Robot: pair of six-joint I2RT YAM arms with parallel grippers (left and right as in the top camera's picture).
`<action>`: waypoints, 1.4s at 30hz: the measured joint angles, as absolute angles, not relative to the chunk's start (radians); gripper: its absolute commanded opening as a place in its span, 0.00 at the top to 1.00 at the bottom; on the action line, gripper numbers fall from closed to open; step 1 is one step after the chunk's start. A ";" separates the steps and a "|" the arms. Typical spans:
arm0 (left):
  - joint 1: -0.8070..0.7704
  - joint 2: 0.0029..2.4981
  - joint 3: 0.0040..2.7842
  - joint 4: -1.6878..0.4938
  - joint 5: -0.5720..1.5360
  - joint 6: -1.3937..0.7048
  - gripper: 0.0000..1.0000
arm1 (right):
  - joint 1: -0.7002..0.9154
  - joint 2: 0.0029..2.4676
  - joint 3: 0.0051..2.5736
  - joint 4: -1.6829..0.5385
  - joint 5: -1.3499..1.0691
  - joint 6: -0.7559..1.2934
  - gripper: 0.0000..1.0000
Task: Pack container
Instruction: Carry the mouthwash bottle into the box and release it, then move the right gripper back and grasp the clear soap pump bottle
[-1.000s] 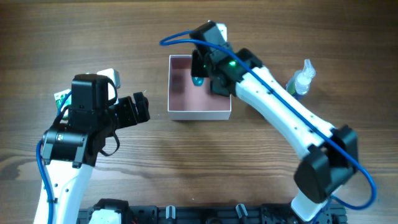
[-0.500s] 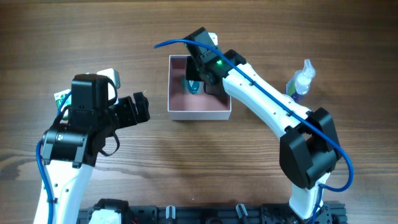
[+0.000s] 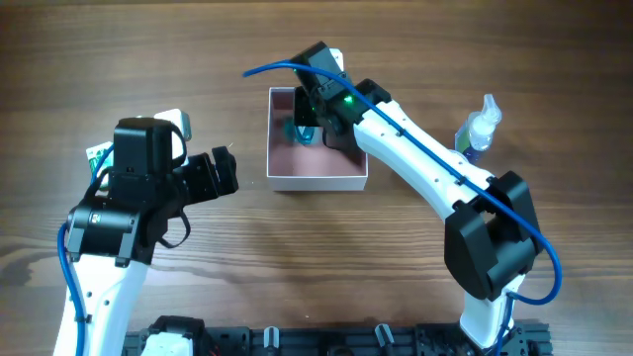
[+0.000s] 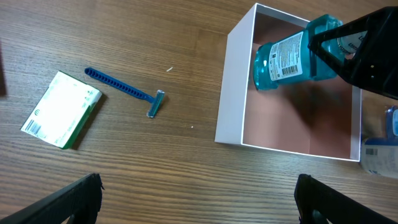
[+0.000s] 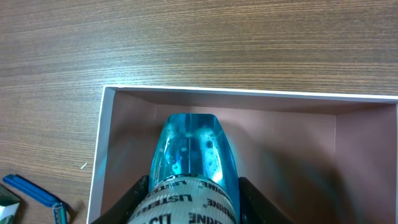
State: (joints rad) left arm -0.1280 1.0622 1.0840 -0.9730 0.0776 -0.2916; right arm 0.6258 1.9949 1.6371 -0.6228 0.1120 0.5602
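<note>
The container (image 3: pixel 297 180) is a square shallow box with white walls and a dusty-pink inside, at the table's middle back. It also shows in the left wrist view (image 4: pixel 231 93) and the right wrist view (image 5: pixel 292 143). My right gripper (image 3: pixel 318 121) is shut on a blue mouthwash bottle (image 5: pixel 193 158) and holds it inside the container, near its left wall. The bottle shows in the left wrist view (image 4: pixel 292 53) too. My left gripper (image 4: pixel 199 202) is open and empty over bare wood left of the container.
A green-and-white packet (image 4: pixel 62 109) and a blue razor (image 4: pixel 124 90) lie on the wood left of the container. A clear spray bottle (image 3: pixel 482 124) stands at the right. Another bottle's edge (image 4: pixel 379 149) shows right of the container.
My right gripper has moved left and down with the mouthwash bottle, from above the container's middle into its inside. The left arm has not moved.
</note>
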 measured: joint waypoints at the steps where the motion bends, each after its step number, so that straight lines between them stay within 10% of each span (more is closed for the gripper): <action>1: -0.128 1.062 1.084 -0.973 0.078 -0.292 0.00 | 0.626 1.995 1.637 -0.623 0.112 0.559 0.67; 10: -0.128 1.062 1.084 -0.973 0.078 -0.292 0.00 | 0.626 1.995 1.637 -0.626 0.112 0.554 0.38; 35: -0.128 1.062 1.084 -0.973 0.078 -0.292 0.00 | 0.626 1.842 1.637 -0.842 0.083 0.411 0.20; 42: -0.128 1.062 1.084 -0.973 0.078 -0.292 0.00 | 0.586 1.527 1.637 -0.953 0.151 0.353 0.00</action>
State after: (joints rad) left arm -0.1280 1.0622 1.0840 -0.9726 0.0776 -0.2916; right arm 0.5861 1.5269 1.6371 -0.9531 0.1509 0.3527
